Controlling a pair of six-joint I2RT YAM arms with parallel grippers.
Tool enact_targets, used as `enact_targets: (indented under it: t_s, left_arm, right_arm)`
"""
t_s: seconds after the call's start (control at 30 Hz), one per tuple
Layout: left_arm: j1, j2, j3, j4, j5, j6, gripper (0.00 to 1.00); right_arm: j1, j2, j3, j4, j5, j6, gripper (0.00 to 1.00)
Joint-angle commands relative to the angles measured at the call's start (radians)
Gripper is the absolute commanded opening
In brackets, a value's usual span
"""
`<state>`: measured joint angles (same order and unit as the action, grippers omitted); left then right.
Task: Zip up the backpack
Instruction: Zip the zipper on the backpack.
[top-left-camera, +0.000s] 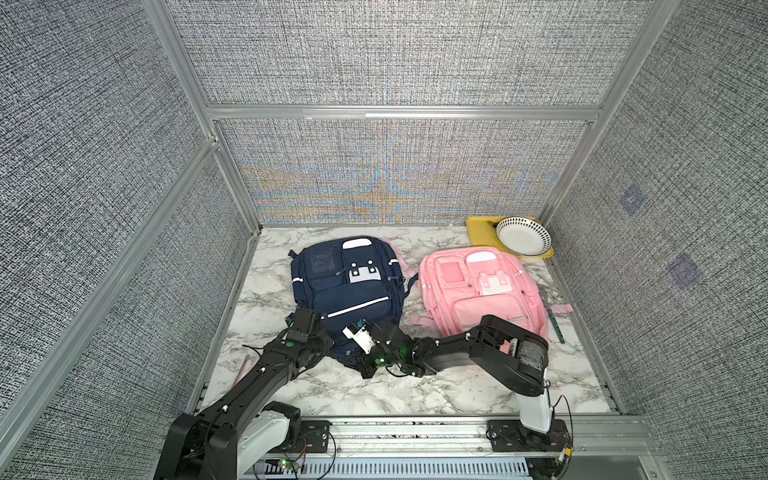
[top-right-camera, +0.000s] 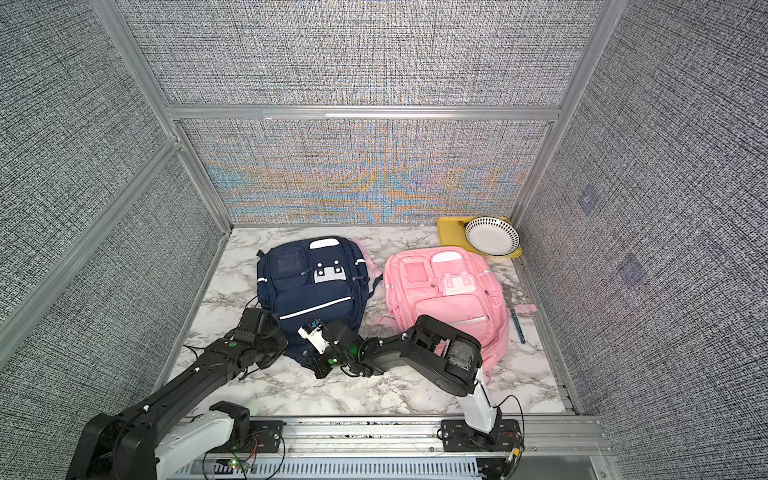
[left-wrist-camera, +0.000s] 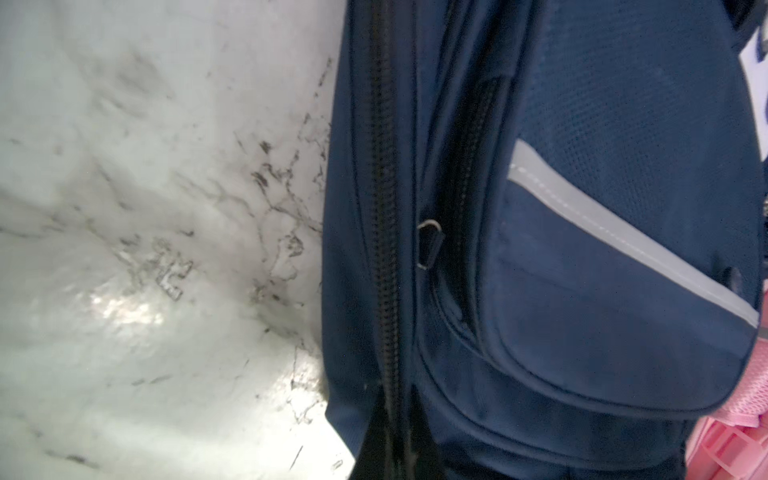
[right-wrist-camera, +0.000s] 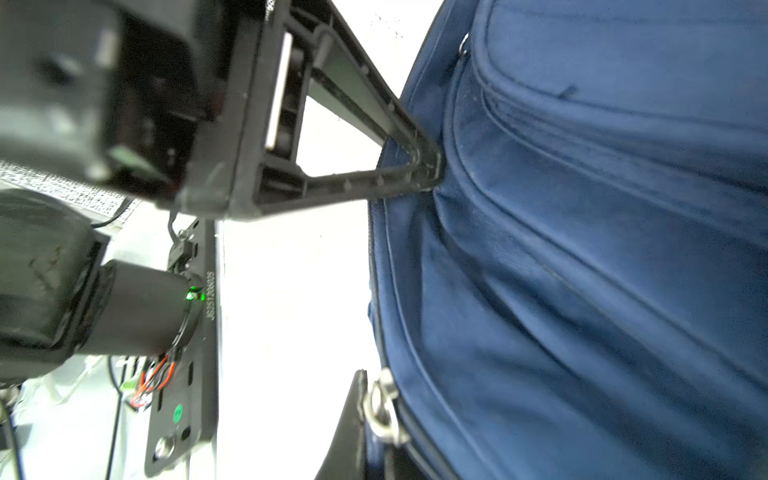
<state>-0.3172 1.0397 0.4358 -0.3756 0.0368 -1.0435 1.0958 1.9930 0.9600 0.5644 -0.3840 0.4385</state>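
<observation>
- The navy backpack lies flat, front side up, on the marble table. It shows in both top views, with its lower pocket end facing the arms' bases.
- The left gripper is at the backpack's near-left corner. In the right wrist view its two fingers meet at a point and pinch a fold of the navy fabric beside a seam. The cloth puckers around the tip.
- The right gripper is at the backpack's near edge, just to the right of the left one. It is closed, and only one black finger shows clearly. A metal zipper pull sits tight against that finger and looks nipped by it.
- In the left wrist view a long dark zipper runs along the backpack's side wall, its teeth meshed over the stretch in view.
- A small metal ring hangs beside a shorter zipper at the edge of the backpack's front pocket. That pocket carries a grey stripe.
- A pink backpack lies to the right of the navy backpack, with a strip of table between them.
- A yellow tray holding a spotted bowl sits farther right of the navy backpack, in the back corner.
</observation>
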Motion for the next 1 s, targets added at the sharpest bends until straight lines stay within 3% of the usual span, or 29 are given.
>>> enact_targets:
  t_s: [0.0, 0.47, 0.97]
  left_arm:
    - [0.006, 0.009, 0.01, 0.003, -0.153, 0.036, 0.0]
    - [0.015, 0.098, 0.064, 0.004, -0.178, 0.078, 0.0]
    - [0.099, 0.11, 0.107, -0.021, -0.188, 0.149, 0.0]
  right_arm:
    - [-0.006, -0.014, -0.019, -0.002, -0.105, -0.026, 0.0]
    - [-0.06, -0.102, -0.143, 0.011, -0.145, -0.041, 0.0]
    - [-0.128, -0.18, -0.209, -0.152, -0.158, -0.136, 0.0]
